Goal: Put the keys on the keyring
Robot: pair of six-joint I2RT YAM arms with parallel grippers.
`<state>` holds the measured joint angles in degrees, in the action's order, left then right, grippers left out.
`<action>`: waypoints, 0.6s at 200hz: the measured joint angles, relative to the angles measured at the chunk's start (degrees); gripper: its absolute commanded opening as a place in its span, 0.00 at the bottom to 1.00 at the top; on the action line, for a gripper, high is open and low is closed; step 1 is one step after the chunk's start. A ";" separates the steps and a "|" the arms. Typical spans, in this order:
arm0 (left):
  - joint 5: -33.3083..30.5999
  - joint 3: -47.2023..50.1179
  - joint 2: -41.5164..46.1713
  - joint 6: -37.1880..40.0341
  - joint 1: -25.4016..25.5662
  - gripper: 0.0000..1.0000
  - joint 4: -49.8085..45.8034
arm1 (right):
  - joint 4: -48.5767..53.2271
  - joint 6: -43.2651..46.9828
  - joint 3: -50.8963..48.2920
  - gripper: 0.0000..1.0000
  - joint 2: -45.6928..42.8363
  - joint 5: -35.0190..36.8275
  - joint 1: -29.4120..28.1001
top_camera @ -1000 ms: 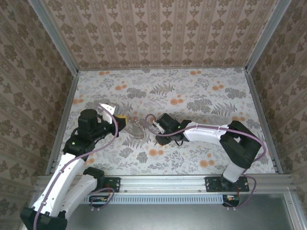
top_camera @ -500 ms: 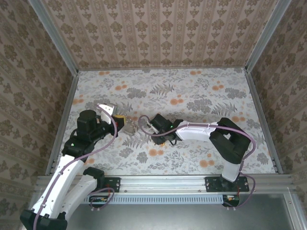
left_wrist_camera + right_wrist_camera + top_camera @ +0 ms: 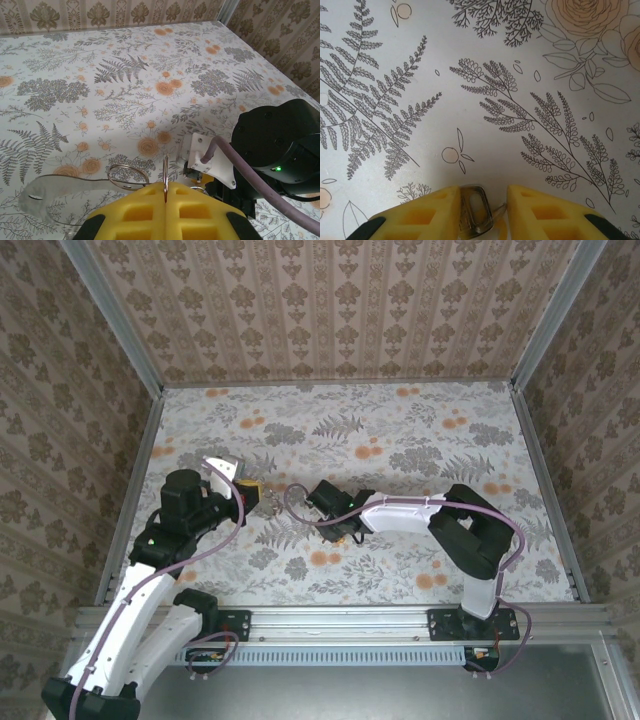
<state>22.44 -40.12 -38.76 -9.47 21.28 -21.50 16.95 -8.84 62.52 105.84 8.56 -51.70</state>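
Standing on edge, the keyring [image 3: 165,171] is clamped between the closed yellow pads of the left gripper [image 3: 165,187], with a second ring [image 3: 127,174] and a flat silvery piece [image 3: 50,188] just beside it. Nearby, on the floral table [image 3: 530,65], a key [image 3: 472,214] lies between the parted pads of the right gripper [image 3: 482,194], touching one of them

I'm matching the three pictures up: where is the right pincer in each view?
Top: right pincer near centre, just right of the left pincer.
Left wrist: the pincer low, right of centre, under a white plate, beyond the pinched ring.
Right wrist: the pincer at the bottom edge, yellow pads either side of a key.
Shared landmark: the flowered cloth.
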 measured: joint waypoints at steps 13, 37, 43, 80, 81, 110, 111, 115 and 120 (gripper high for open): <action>0.00 0.00 0.00 0.00 0.00 0.00 0.00 | 0.00 0.11 0.24 0.28 0.22 0.13 0.00; 0.00 0.00 0.00 0.00 0.00 0.00 0.00 | 0.00 0.28 0.50 0.24 0.44 0.31 0.00; 0.00 0.00 0.00 0.00 0.00 0.00 0.00 | 0.00 0.31 0.55 0.23 0.48 0.35 0.00; 0.02 0.00 0.00 0.00 0.00 0.00 0.00 | 0.02 0.81 0.76 0.17 0.63 0.74 0.00; 0.02 0.00 0.00 0.00 0.00 0.00 0.00 | 0.04 0.87 0.76 0.17 0.63 0.76 0.00; 0.02 0.00 0.00 0.00 0.00 0.00 0.00 | 0.07 1.09 0.76 0.09 0.63 0.96 0.00; 0.02 -0.02 0.00 0.00 0.00 0.00 0.00 | 0.09 1.05 0.76 0.09 0.63 0.96 0.00; 0.02 0.00 0.00 0.00 0.00 0.00 0.00 | 0.07 1.16 0.76 0.09 0.63 1.03 0.00; 0.02 0.00 0.00 0.00 0.00 0.00 0.00 | 0.04 1.09 0.76 0.07 0.61 1.14 0.00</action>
<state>22.46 -40.12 -38.76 -9.47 21.28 -21.50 16.99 -7.75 63.29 106.45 9.69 -51.70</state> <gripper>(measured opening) 0.055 0.102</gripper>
